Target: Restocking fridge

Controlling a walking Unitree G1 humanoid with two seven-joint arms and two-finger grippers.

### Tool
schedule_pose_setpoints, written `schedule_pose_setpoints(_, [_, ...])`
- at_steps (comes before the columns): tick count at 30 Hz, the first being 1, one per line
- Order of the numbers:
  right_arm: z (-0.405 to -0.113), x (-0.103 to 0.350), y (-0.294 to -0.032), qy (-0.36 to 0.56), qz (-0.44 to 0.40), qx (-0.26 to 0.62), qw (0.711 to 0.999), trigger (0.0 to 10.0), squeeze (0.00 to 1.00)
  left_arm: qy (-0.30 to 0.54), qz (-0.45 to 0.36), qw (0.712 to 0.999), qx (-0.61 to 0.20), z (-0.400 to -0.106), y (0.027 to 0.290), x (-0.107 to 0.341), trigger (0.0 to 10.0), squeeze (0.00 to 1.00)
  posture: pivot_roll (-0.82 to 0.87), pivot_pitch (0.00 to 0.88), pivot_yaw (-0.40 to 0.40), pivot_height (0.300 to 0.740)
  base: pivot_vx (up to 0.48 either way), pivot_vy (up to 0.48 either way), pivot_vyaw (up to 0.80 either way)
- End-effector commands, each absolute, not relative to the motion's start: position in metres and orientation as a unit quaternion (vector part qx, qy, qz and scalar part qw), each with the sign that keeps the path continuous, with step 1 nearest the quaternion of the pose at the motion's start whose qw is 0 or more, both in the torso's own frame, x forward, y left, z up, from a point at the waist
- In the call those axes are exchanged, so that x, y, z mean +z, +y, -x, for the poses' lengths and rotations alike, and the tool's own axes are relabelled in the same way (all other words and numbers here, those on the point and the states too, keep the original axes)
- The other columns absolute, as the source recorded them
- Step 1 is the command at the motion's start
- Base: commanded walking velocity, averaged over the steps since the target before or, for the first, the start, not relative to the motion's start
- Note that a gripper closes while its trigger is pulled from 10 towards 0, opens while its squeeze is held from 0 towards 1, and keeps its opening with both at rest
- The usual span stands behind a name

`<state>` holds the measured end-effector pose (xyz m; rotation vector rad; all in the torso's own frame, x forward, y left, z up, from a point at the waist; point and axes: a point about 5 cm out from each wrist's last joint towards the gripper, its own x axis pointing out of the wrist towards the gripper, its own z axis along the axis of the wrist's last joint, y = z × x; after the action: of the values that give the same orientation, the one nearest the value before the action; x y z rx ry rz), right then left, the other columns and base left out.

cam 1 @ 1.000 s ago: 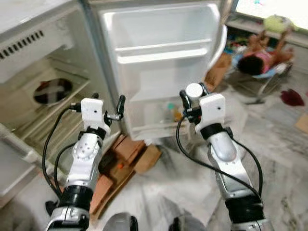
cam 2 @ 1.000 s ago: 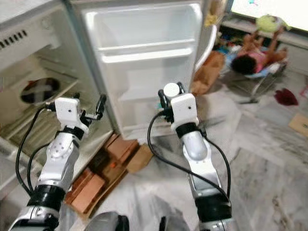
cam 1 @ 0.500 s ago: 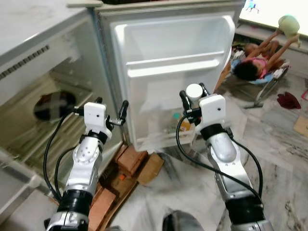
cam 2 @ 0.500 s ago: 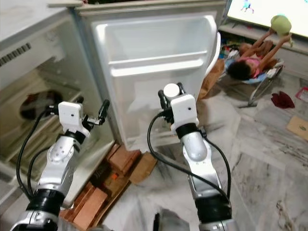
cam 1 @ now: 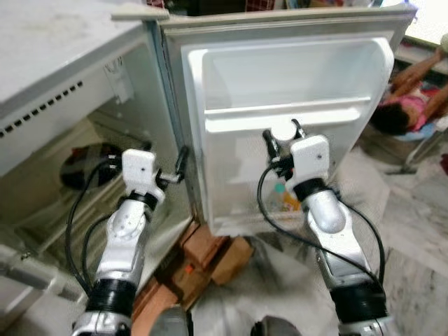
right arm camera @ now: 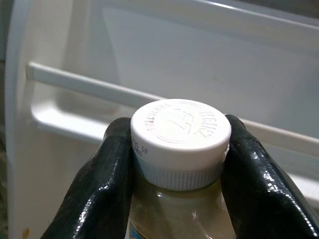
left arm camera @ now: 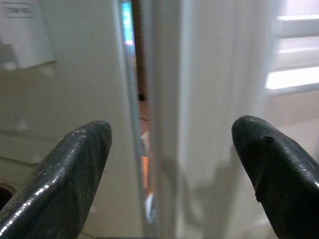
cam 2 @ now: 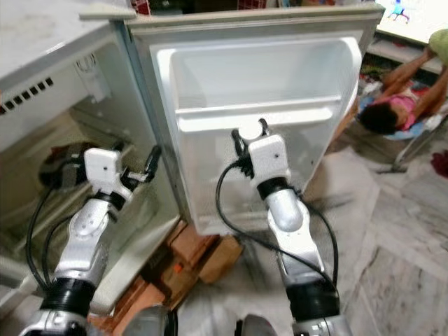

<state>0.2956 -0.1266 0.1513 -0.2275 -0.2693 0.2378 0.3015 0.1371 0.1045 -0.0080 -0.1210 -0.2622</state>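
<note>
A: What is the right gripper (right arm camera: 177, 164) doing?

B: It pinches a bottle (right arm camera: 175, 199) just under its white cap (right arm camera: 180, 133), one black finger pressed on each side. The cap bears raised lettering, and the contents look pale yellowish.

A: Where is that bottle?

B: Held up in front of the open fridge door (cam 1: 294, 77), level with the rail (cam 1: 287, 115) of its upper shelf. From the head camera the cap shows as a white disc just before that rail. I can't tell whether it touches the door.

A: And the left gripper (left arm camera: 172, 164)?

B: Spread wide, holding nothing. Its fingers (left arm camera: 65, 169) sit either side of the door's hinge edge, one toward the fridge (cam 1: 63, 91) interior, the other toward the door's inner liner. In the head view it hangs close to the gap between cabinet and door.

A: Anything already in the door?

B: A couple of small items (cam 1: 285, 197) in the lower door bin, behind the right arm; one has a teal top, another looks orange. Too small to name.

A: What else is around?

B: Inside the fridge, a dark round thing (cam 1: 87, 155) lies on a shelf. On the floor under the door are reddish bricks (cam 1: 203, 245) and a cardboard piece (cam 1: 231, 250). A person (cam 2: 402, 98) lies on a low reclining chair off to the right.
</note>
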Motion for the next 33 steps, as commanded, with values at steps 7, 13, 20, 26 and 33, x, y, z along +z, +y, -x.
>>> schedule_pose_setpoints(7, [-0.295, 0.161, -0.125, -0.158, 0.112, 0.115, 0.974, 10.0, 0.0, -0.062, -0.002, 0.989, -0.138, -0.3, 0.138, 0.107, 10.0, 0.0, -0.05, 0.052, 0.001, 0.74, 0.0, -0.306, 0.0])
schedule_pose_setpoints(13, [-0.294, 0.161, -0.125, -0.159, 0.113, 0.115, 0.974, 10.0, 0.0, -0.062, 0.0, 0.989, -0.134, -0.3, 0.139, 0.107, 10.0, 0.0, -0.04, 0.055, 0.003, 0.74, 0.0, -0.183, 0.0])
schedule_pose_setpoints(20, [-0.295, 0.165, -0.123, -0.167, 0.117, 0.117, 0.972, 10.0, 0.0, -0.063, 0.004, 0.99, -0.128, -0.3, 0.141, 0.108, 10.0, 0.0, -0.04, 0.054, 0.004, 0.74, 0.0, 0.0, 0.0])
schedule_pose_setpoints(26, [-0.306, 0.189, -0.117, -0.207, 0.11, 0.115, 0.965, 10.0, 0.0, -0.063, 0.006, 0.991, -0.116, -0.295, 0.148, 0.111, 10.0, 0.0, -0.01, 0.066, 0.013, 0.74, 0.0, 0.0, 0.0])
schedule_pose_setpoints(33, [-0.341, 0.226, -0.119, -0.256, 0.124, 0.102, 0.953, 10.0, 0.0, -0.054, -0.001, 0.992, -0.117, -0.291, 0.156, 0.112, 10.0, 0.0, 0.03, 0.114, 0.026, 0.74, 0.0, 0.0, 0.0])
